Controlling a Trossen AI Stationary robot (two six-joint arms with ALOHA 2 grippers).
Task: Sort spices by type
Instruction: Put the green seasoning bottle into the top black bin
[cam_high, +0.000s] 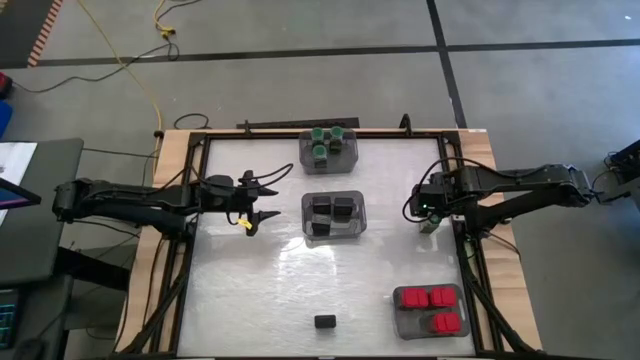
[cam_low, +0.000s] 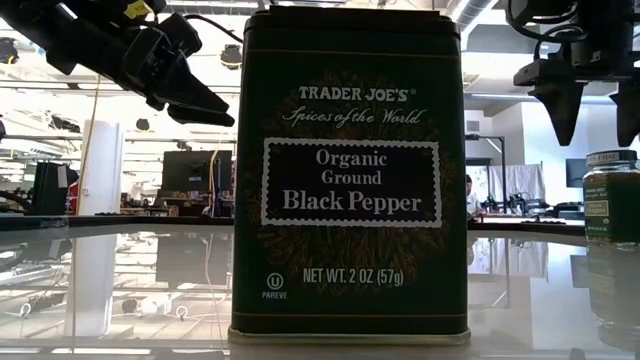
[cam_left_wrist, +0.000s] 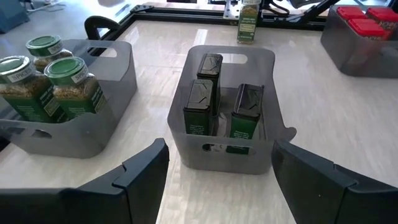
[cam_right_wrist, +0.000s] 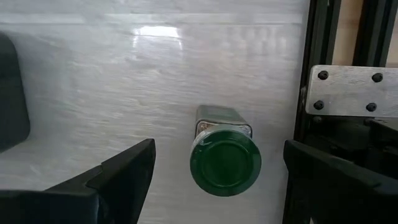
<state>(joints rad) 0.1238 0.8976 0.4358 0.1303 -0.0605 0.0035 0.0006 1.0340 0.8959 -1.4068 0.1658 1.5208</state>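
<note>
- Left pincer (cam_high: 268, 203) is spread wide, nothing in it, touching nothing. It hangs over the worktop (cam_high: 250, 290) just left of the middle bin (cam_high: 334, 216), pointing at it.
- Left wrist view fills in what the top-down can't: three black pepper tins (cam_left_wrist: 200, 106) standing upright in that middle bin, and green-capped jars (cam_left_wrist: 69, 87) packed in the bin beside it.
- One more black tin (cam_high: 324, 321) sits alone on the worktop near the front edge; only the low view reads its label, "Organic Ground Black Pepper" (cam_low: 349, 180).
- Red-capped jars (cam_high: 428, 309) are in the bin at the front right.
- Right pincer (cam_high: 428, 222) is also wide open and empty, hovering right above a stray green-capped jar (cam_right_wrist: 224, 163) by the right frame rail. The wrist view shows the jar sitting between the fingers with clear gaps on both sides; in the overhead the arm mostly hides it.
</note>
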